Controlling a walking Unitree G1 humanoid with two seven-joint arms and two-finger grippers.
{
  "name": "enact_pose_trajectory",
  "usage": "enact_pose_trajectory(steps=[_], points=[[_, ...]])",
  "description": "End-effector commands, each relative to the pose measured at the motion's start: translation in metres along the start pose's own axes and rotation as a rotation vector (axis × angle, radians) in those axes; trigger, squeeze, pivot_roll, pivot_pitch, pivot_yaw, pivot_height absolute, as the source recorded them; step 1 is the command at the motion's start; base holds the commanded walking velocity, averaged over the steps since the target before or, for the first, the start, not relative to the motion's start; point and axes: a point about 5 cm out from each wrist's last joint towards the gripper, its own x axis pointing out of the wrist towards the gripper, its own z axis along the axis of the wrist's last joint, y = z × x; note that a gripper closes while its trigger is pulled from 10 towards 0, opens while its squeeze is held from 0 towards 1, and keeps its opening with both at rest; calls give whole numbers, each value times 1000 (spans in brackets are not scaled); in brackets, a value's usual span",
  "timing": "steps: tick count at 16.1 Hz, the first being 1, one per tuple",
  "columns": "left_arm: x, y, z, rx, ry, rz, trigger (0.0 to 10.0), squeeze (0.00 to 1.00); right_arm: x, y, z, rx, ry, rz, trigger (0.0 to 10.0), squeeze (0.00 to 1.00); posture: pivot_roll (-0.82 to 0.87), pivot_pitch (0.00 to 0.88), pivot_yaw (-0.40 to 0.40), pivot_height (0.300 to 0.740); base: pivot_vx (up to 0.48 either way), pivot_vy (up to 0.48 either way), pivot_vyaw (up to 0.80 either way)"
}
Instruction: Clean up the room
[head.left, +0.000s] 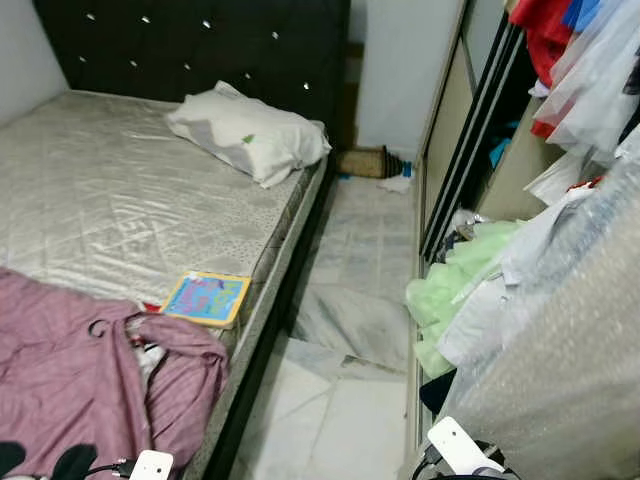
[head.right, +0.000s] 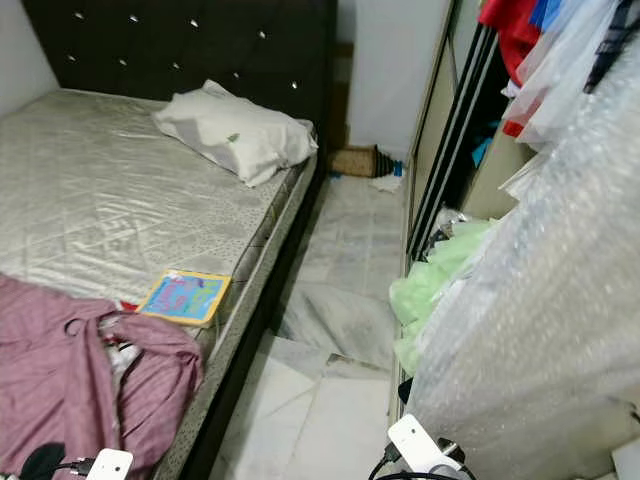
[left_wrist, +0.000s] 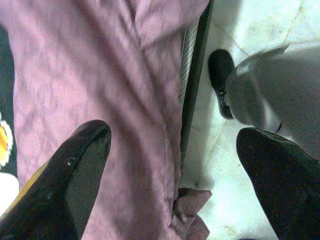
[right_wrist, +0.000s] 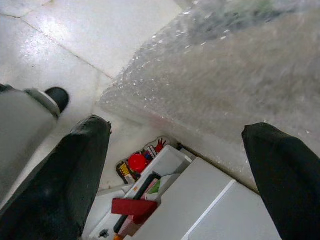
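Purple cloth (head.left: 70, 370) lay crumpled in a heap on the near corner of the mattress (head.left: 110, 190), its folds spilling to the bed's edge, with a colourful flat book (head.left: 207, 298) just beyond it near the same edge. The left gripper (left_wrist: 172, 165) hung above this cloth and the bed's edge with its two black fingers spread wide, holding nothing. The right gripper (right_wrist: 180, 170) was likewise spread wide and empty, hanging over a white box (right_wrist: 200, 200) with small red items beside it, next to a sheet of bubble wrap (right_wrist: 225, 75). Pale tiled floor (head.left: 350, 400) ran in a narrow strip between the bed and an open wardrobe (head.left: 480, 150), where light green bags (head.left: 445, 290) and clothes bulged out. Farther up the mattress a white pillow (head.left: 248, 132) rested against the dark tufted headboard (head.left: 200, 50). At the far end of the floor sat a small basket (head.left: 362, 162) by the wall.
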Motion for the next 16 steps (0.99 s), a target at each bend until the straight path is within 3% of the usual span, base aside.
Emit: enact_pose_trajectory(steps=[1,11,16], points=[[0,2,0,8,2,2,10000,0,0,1,2,-10,-11,2,10000,0,-31,0,-32,740,-274,0,0],[0,3,1,1,1,8,10000,0,0,2,3,0,-11,3,10000,0,-32,0,-29,740,0,0,0],[0,2,0,-4,6,7,10000,0,0,1,4,-20,-15,6,10000,0,-28,0,-34,740,0,0,800]])
